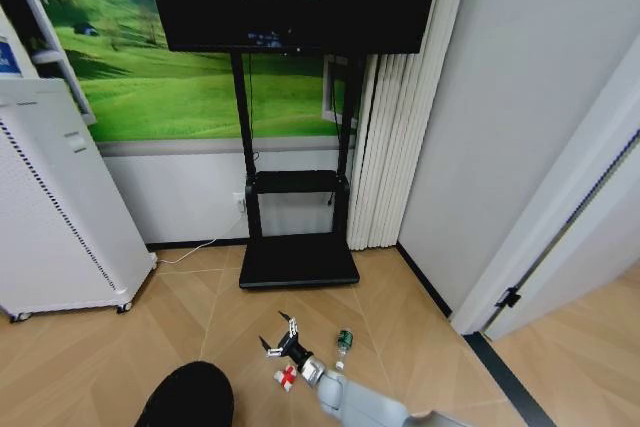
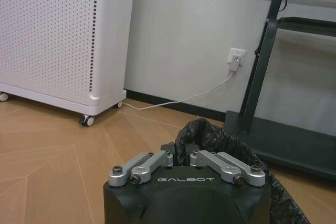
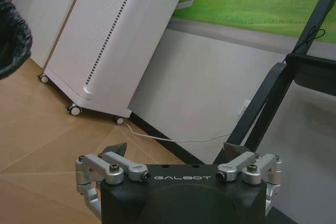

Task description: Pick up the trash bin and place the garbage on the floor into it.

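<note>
Right pincer (image 1: pixel 281 335) spread wide, empty, above floor beside red-and-white wrapper (image 1: pixel 286 378) and small bottle (image 1: pixel 343 342): light, crinkly, slippery. Left pincer (image 2: pixel 181 157) clenched on black trash bin (image 1: pixel 188 397) rim, low left.

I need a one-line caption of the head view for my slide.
Right gripper, open, above a red-and-white wrapper beside a small bottle; black trash bin at left.

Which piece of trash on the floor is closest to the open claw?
The red-and-white wrapper, just below the right gripper. The small bottle lies farther off, to the gripper's right.
</note>
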